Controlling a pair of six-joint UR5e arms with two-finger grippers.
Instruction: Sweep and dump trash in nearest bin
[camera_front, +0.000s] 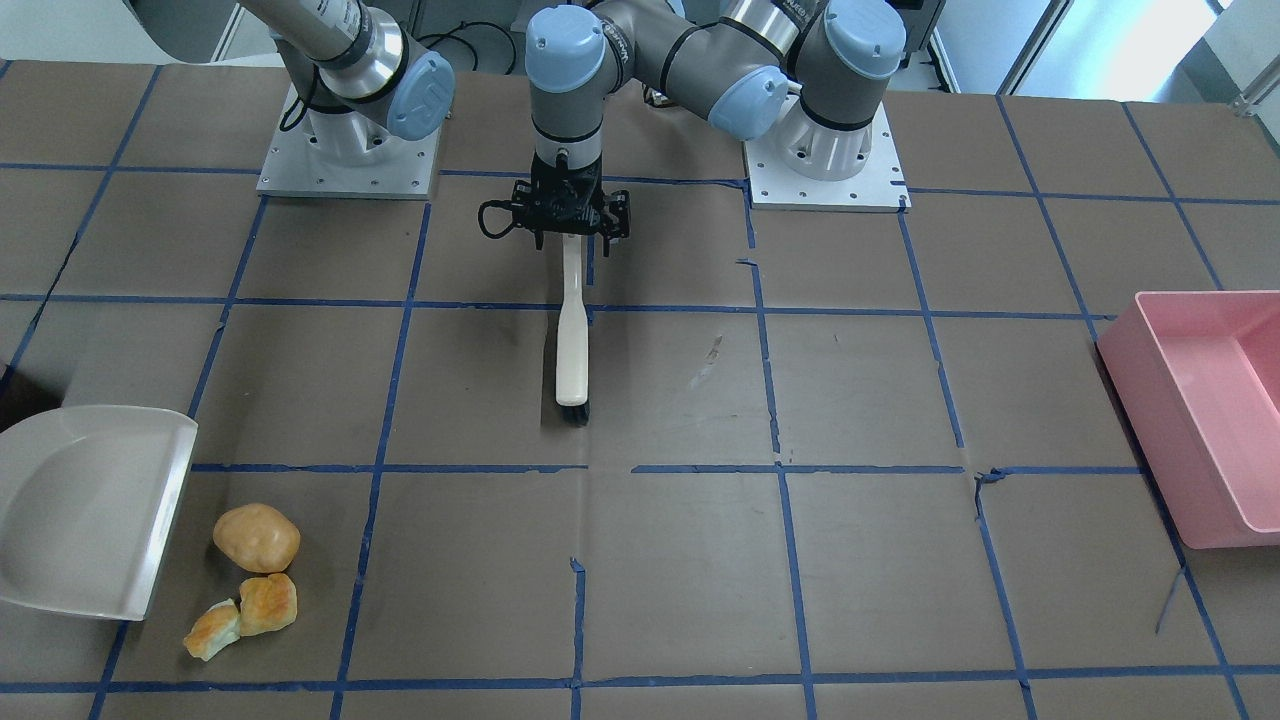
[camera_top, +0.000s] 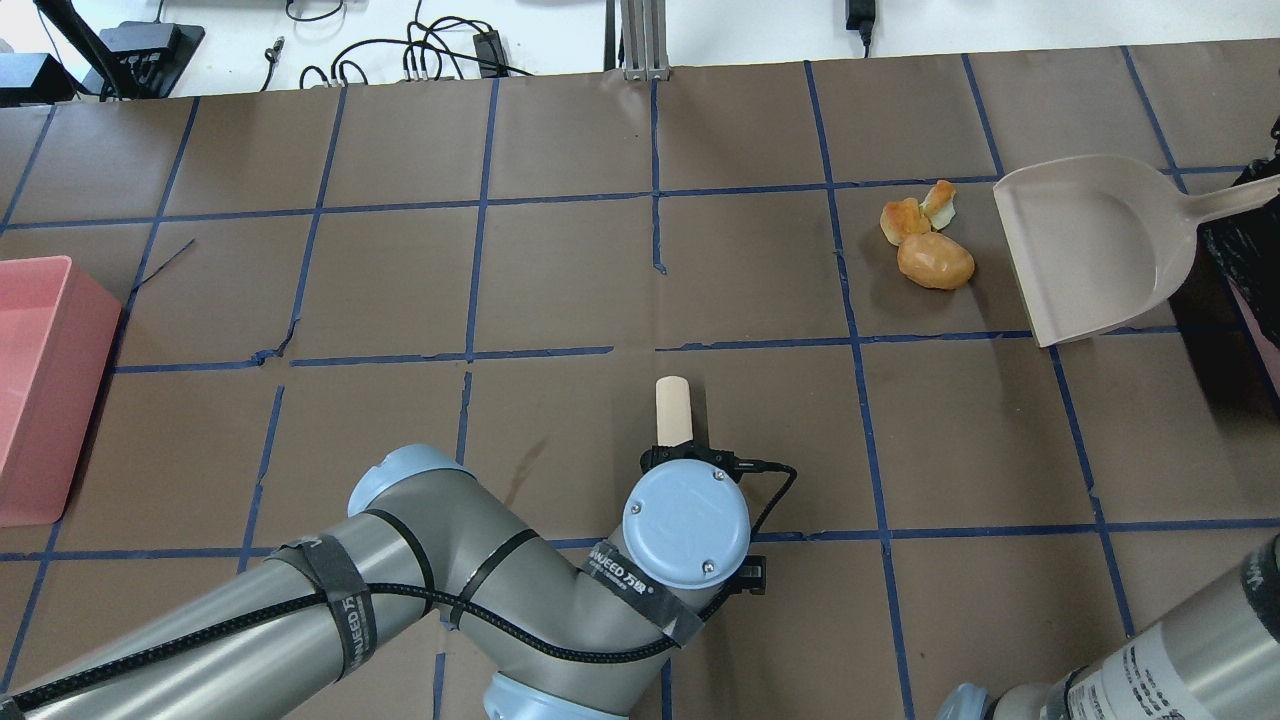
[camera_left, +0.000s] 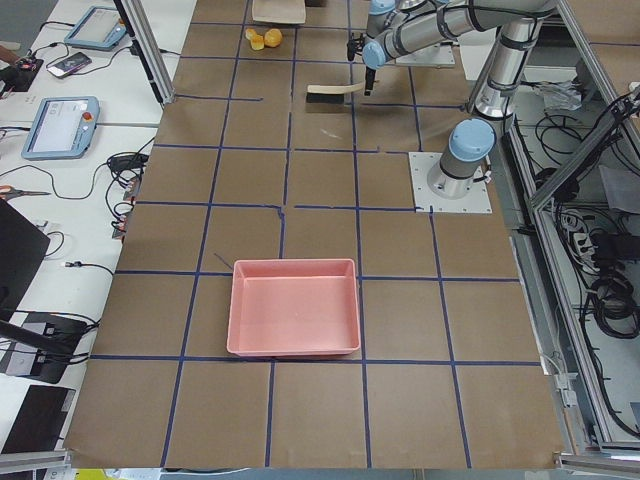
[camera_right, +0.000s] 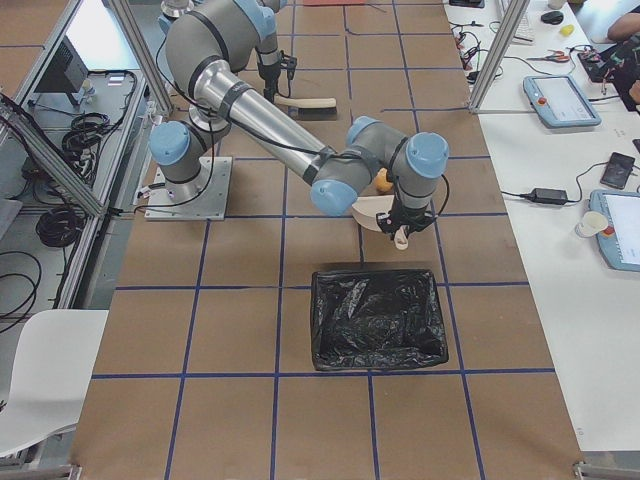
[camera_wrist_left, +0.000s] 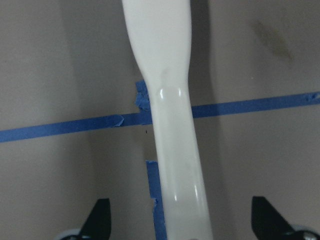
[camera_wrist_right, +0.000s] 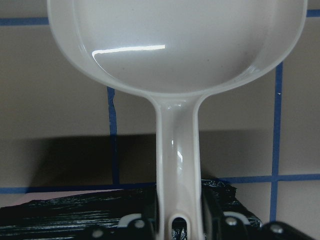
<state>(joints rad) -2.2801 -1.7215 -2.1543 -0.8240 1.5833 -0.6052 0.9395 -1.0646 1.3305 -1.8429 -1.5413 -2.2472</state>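
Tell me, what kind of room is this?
Probably a robot test lab: a left arm and right arm bolted to a table gridded with blue tape, plus control tablets and cables alongside.

The worktop (camera_front: 680, 560) carried three pieces of trash: one round tan bun (camera_front: 257, 538) and two torn golden chunks (camera_front: 267, 604) (camera_front: 212, 630). There was one dustpan (camera_front: 80, 510), one brush (camera_front: 572, 345), one pink tub (camera_front: 1155, 420) and one black-lined bin (camera_right: 376, 360). Two arms stood there, the left arm (camera_top: 300, 590) and the right arm (camera_right: 262, 130), on two base plates (camera_front: 290, 180) (camera_front: 880, 190).
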